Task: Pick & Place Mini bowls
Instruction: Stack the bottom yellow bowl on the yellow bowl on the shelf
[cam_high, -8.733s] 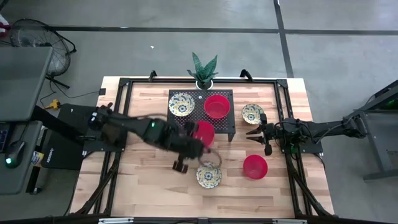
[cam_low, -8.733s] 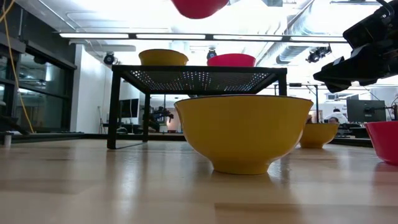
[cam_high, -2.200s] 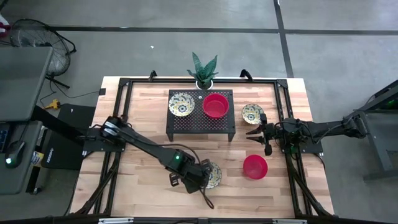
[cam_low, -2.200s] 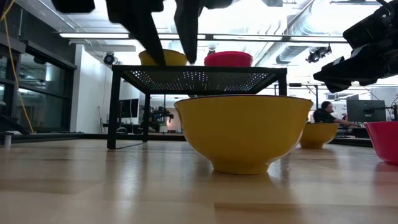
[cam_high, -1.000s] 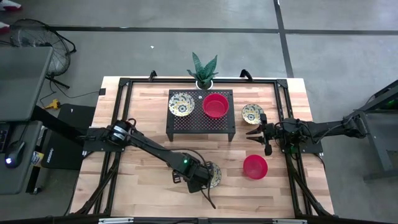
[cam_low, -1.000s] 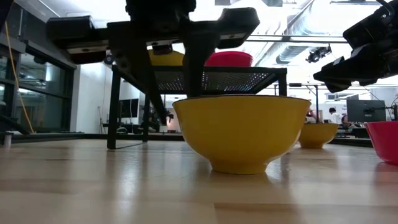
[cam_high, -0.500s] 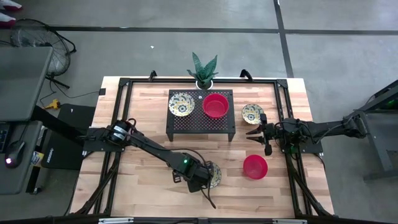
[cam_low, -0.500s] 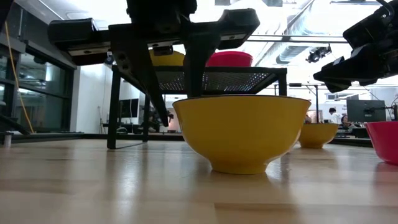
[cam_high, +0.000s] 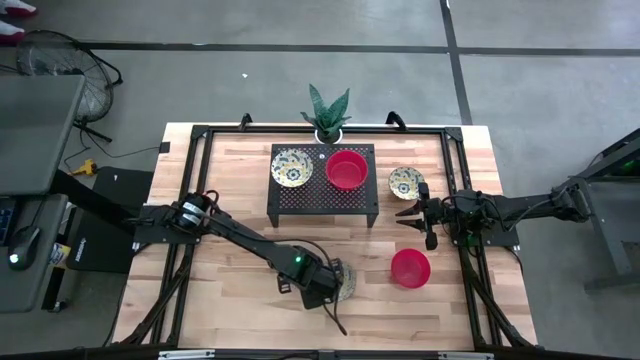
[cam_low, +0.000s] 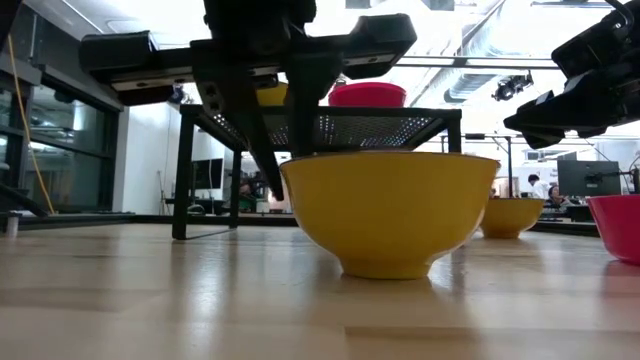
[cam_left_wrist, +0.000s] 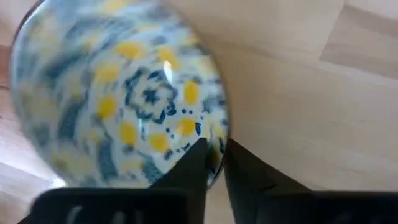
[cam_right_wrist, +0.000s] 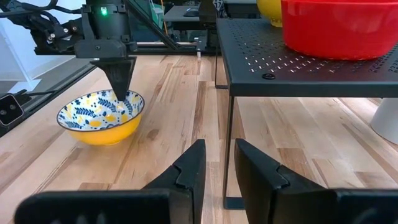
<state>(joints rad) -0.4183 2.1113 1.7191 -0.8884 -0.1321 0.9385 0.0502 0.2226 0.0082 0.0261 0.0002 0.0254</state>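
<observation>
My left gripper (cam_high: 331, 285) stands over the cream-yellow bowl with a blue floral inside (cam_high: 345, 283) on the near middle of the table, shut on its rim. The low view shows this bowl (cam_low: 390, 210) large and upright, with my left gripper's fingers (cam_low: 268, 165) behind its left edge. My right gripper (cam_high: 405, 212) hovers right of the rack, narrowly open and holding nothing. A patterned bowl (cam_high: 292, 167) and a red bowl (cam_high: 347, 170) sit on the black rack (cam_high: 322, 202). Another patterned bowl (cam_high: 406, 182) and another red bowl (cam_high: 410, 268) rest on the table. My left gripper pinches the patterned bowl's rim (cam_left_wrist: 219, 142) on its left side, one finger (cam_left_wrist: 194, 163) inside the bowl and one finger (cam_left_wrist: 244, 169) outside. The fingers (cam_right_wrist: 121, 78) come from above, pointing down. The bowl stands upright with its foot on the table.
A plant in a white pot (cam_high: 327, 128) stands at the far edge behind the rack. A black frame (cam_high: 190, 190) runs along the table's sides. Bare wood (cam_high: 230, 300) lies left of the held bowl and between it and the red bowl.
In the low view my left gripper's fingers have drawn together onto the bowl's rim; a second ago they stood wider apart. The bowl has stayed on the table. My right arm has kept still.
</observation>
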